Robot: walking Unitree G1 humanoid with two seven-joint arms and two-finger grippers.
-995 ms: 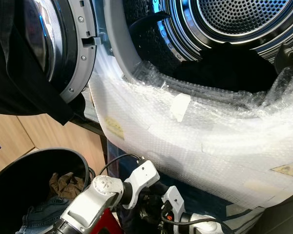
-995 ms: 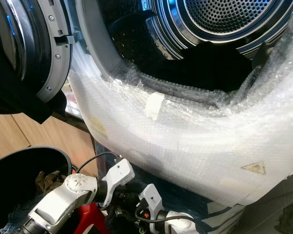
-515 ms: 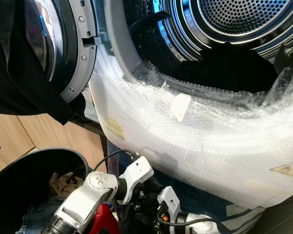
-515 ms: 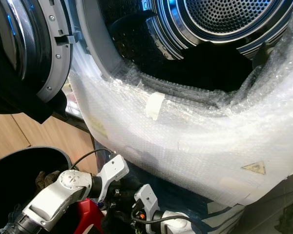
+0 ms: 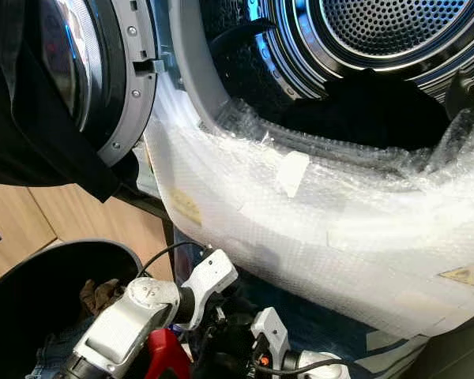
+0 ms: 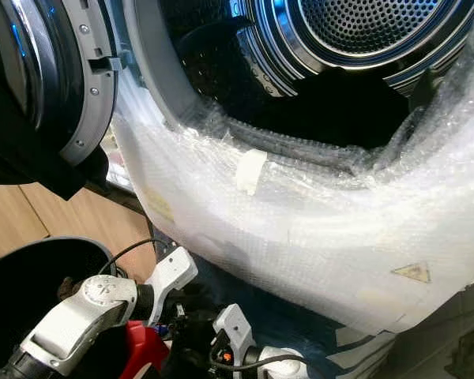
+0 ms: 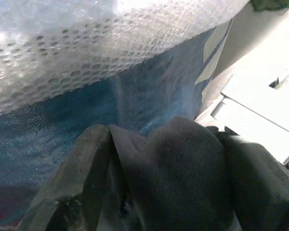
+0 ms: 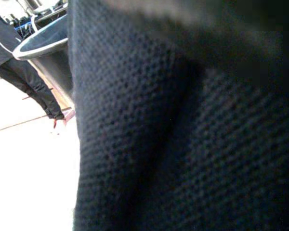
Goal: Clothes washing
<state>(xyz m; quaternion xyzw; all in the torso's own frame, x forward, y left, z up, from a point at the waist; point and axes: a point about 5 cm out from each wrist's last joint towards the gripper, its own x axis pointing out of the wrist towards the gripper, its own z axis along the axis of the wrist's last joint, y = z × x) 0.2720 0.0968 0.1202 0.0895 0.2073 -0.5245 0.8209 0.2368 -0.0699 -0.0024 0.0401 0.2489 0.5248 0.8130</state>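
Far to the left of both grippers hangs the open door (image 5: 103,71), a dark garment (image 5: 31,150) draped over it; below that and just left of the left arm stands the black basket (image 5: 31,276), with olive and denim clothes (image 5: 103,296) in its bottom.

The left gripper (image 7: 159,159) sits low, beneath the washer's front; its two fingers (image 7: 82,168) close on a bunch of black cloth (image 7: 183,178), which fills the gap between them; just ahead of it is the blue panel (image 7: 86,120) and, above, the bubble wrap (image 5: 316,229).

Close on its right, the right wrist (image 5: 272,347) is low too; its camera is pressed against the same black weave (image 8: 183,144); whether its fingers are open or clamped on it I cannot tell.

Well above both grippers gapes the drum (image 5: 379,31), dark laundry (image 5: 363,110) already lying at its mouth; the wrapped rim stands between the grippers and that opening.

Judged from this, the loading step is in hand, with one piece picked up and held low; loading it calls for lifting the cloth clear of the wrap's lip, carrying it up and forward into the drum, then letting go well inside; trailing cloth could snag on the wrap or hang out over the seal.
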